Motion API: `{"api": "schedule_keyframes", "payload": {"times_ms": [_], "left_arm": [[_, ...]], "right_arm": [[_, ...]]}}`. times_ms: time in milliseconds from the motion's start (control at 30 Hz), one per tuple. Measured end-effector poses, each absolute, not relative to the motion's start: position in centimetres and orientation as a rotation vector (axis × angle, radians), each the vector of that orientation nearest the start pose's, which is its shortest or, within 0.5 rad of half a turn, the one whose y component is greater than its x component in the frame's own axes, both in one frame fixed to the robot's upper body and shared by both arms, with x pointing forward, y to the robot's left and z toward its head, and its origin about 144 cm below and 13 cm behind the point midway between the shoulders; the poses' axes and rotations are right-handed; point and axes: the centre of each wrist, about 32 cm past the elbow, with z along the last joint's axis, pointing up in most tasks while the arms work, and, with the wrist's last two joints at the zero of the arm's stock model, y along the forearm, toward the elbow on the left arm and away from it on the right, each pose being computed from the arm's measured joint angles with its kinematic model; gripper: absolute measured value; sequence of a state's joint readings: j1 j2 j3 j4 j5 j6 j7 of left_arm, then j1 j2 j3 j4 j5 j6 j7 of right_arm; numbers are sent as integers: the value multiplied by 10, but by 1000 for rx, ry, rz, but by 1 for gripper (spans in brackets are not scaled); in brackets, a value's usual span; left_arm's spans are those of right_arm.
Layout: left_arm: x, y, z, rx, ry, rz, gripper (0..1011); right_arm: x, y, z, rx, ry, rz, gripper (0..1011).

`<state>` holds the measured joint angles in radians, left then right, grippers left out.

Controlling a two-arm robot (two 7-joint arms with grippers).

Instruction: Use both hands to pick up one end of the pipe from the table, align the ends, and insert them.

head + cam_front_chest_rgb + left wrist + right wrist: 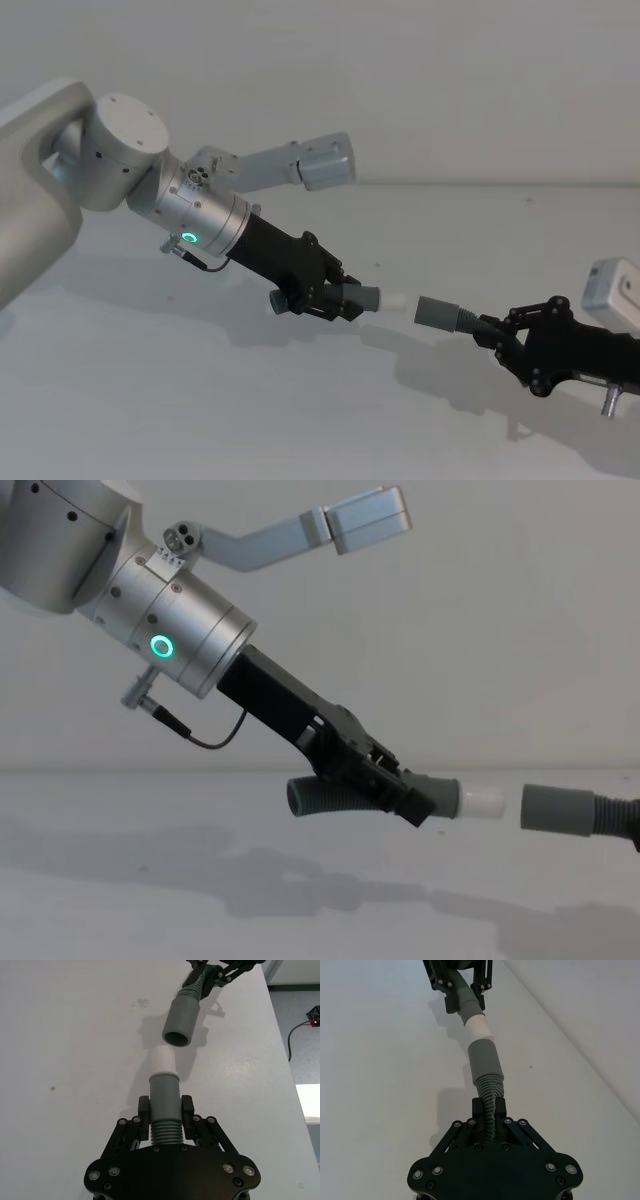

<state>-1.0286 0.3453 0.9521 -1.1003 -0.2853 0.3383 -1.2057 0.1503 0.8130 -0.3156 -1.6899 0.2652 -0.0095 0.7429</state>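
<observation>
My left gripper [335, 298] [166, 1112] [400, 795] is shut on the curved ribbed pipe piece [320, 796], on the rear part of its grey cuff [164, 1090]. Its whitish tip [163, 1060] [482, 801] points at the other piece. My right gripper [497, 335] [489, 1110] is shut on the ribbed part of the second pipe piece, whose open grey cuff [437, 312] [181, 1022] [484, 1060] faces the tip. A small gap separates the two ends, which are roughly in line. Both pieces hang above the white table [200, 400].
The left arm's silver body with its green ring [190, 238] slants in from the left, a grey camera bracket [320, 160] above it. The right arm's grey-white camera housing sits at the right edge. The table edge [280, 1050] lies beyond my right gripper.
</observation>
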Motion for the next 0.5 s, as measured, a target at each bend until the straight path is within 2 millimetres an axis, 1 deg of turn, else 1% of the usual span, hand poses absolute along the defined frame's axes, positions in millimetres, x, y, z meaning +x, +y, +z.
{"api": "schedule_keyframes", "payload": {"times_ms": [500], "left_arm": [[643,153,1326,667,-73,-54,355]], "right_arm": [[474,-347,1239,-447,-274,-510,115]]}}
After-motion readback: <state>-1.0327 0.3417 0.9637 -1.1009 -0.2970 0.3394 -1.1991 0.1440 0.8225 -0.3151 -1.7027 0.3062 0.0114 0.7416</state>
